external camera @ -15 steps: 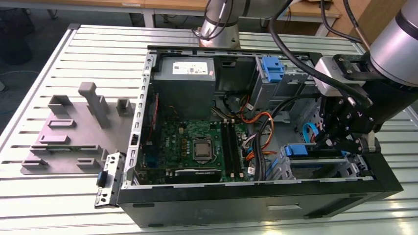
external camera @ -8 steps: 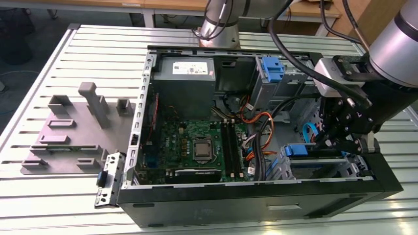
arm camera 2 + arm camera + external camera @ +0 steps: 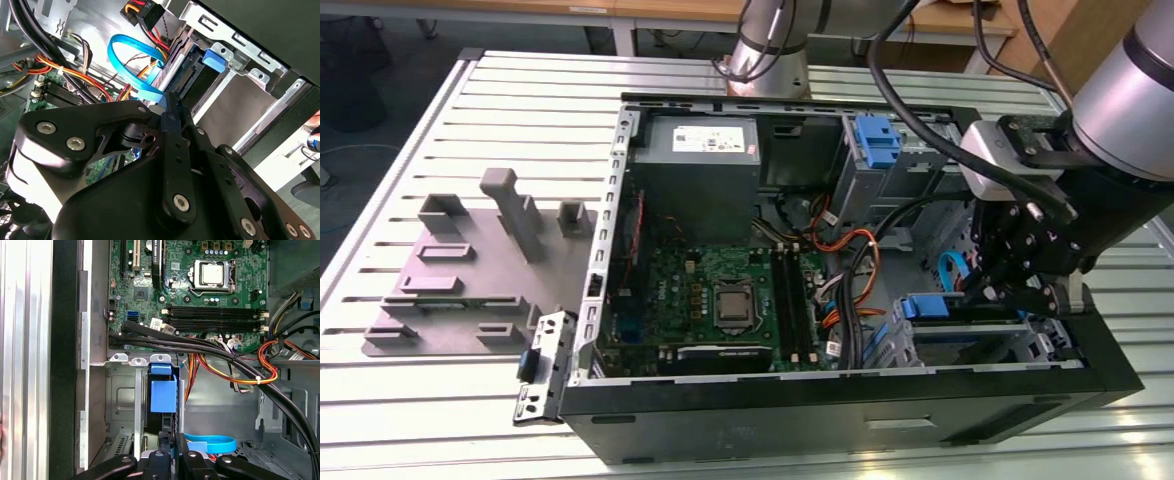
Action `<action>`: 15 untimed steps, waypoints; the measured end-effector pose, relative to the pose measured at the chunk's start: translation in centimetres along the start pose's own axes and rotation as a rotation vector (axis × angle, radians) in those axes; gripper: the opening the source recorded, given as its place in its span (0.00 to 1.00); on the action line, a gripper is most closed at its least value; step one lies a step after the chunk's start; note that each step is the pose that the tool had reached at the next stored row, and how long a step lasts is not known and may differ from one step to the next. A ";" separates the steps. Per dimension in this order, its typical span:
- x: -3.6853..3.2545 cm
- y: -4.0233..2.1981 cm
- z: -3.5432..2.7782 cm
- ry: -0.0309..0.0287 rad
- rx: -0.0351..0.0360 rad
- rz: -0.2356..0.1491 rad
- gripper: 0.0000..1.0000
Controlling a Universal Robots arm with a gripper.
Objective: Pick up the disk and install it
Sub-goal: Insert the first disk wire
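Slatted metal table [image 3: 400, 400] across the whole ground, bearing an open computer case [image 3: 854, 420] laid on its side, motherboard [image 3: 680, 280] facing up. Beside the case, on the exterior view's left, a grey fixture plate [image 3: 467, 270]. Down in the case's corner at the exterior view's right, the arm's gripper [image 3: 998, 292], fingertips pressed together with nothing between them. Just beside it in the first wrist view, the disk [image 3: 163, 392], already seated in the drive cage [image 3: 120, 405]. Stands on edge, thin side up.

Judging by the blue tab [image 3: 215, 57] and the connector next to it in the second wrist view: long axis along the cage, connector end pointing toward the case's front wall, far end toward the motherboard.

Probably dense for its size, stiff, smooth-faced and slippery, unkind to knocks. Best taken across the carrier frame's long edges or by the tab, never by the connector.
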State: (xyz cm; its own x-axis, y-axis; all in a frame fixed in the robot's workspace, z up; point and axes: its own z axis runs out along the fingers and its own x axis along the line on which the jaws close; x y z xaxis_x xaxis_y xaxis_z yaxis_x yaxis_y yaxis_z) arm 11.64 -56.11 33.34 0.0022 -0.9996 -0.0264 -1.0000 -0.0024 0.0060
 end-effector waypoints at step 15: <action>0.01 0.00 0.38 0.0001 -0.0001 0.000 0.16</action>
State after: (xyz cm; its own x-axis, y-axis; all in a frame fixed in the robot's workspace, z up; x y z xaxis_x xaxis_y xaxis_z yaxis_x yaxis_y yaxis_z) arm 11.64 -56.11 32.96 0.0022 -0.9997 -0.0264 -1.0000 -0.0023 0.0061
